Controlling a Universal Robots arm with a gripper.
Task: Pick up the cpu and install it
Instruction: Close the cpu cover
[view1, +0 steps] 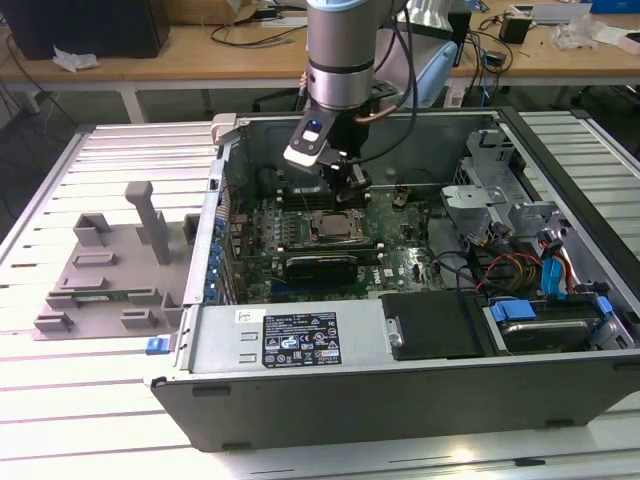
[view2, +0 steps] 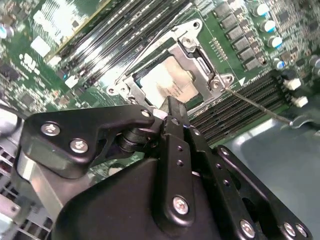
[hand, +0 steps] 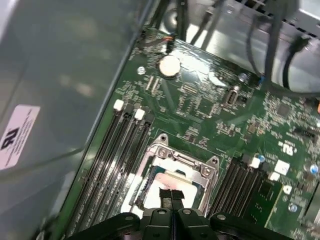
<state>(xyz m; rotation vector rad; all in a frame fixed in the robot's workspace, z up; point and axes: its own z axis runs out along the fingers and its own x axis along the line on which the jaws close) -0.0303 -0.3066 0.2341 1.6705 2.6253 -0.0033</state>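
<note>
At the upper middle of the exterior view, the robot arm (view1: 340, 60) reaches straight down into an open computer case (view1: 400, 400) that lies on its side on a slatted white tabletop (view1: 80, 420). The gripper (view1: 352, 185) hangs low inside the case, just over the green motherboard (view1: 400, 240). On the exterior view's left, well apart from the arm, a grey plastic tray (view1: 100, 270) with upright blocks sits on the tabletop beside the case.

The cpu (view1: 335, 229) lies flat in the metal-framed socket (view1: 312, 232) near the middle of the motherboard, right below the gripper. In both wrist views its pale silver top catches the light inside the frame: the cpu (view2: 165, 80) in the second wrist view, the cpu (hand: 172, 179) in the first.

In both wrist views the gripper (view2: 171, 106) has its two black fingers pressed together, with nothing between them. From where I stand the tip of the gripper (hand: 172, 195) is right over the cpu's top, but I cannot tell whether it touches the metal or sits just above it.

Rows of dark memory slots (hand: 107, 160) run along both sides of the socket. A round silver coin battery (hand: 169, 66) sits further along the board, and a thin metal lever (view2: 255, 102) stands out beside the socket frame.
</note>
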